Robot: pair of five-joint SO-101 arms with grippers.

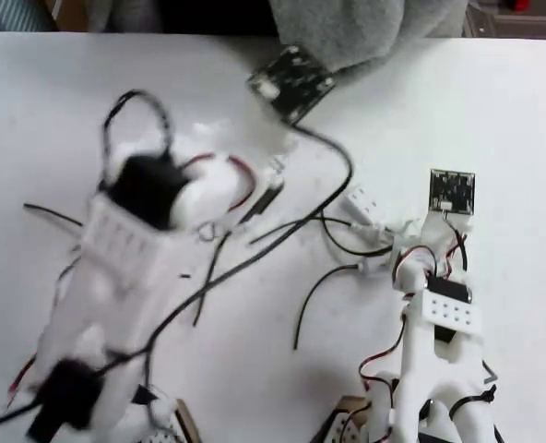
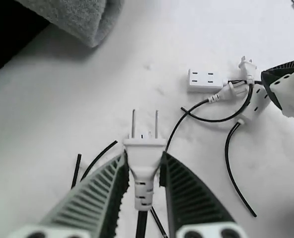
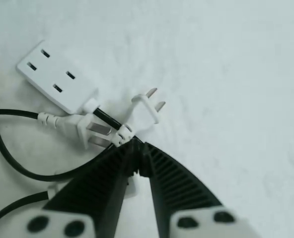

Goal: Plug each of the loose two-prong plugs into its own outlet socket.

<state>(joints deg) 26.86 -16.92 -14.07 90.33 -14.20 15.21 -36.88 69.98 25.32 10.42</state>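
No plug is seated. Left gripper clamps a plug by its body, prongs forward, near mid-table. Right gripper, nearly closed, is beside the second plug's neck, not pinching it, just beside the outlet block, whose visible slots are bare. All insertions remain.

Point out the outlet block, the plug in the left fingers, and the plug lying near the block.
outlet block (image 3: 51, 71), right wrist view, top face between the slots.
held plug (image 2: 143, 151), left wrist view, white body below the prongs.
lying plug (image 3: 81, 130), right wrist view, white body.
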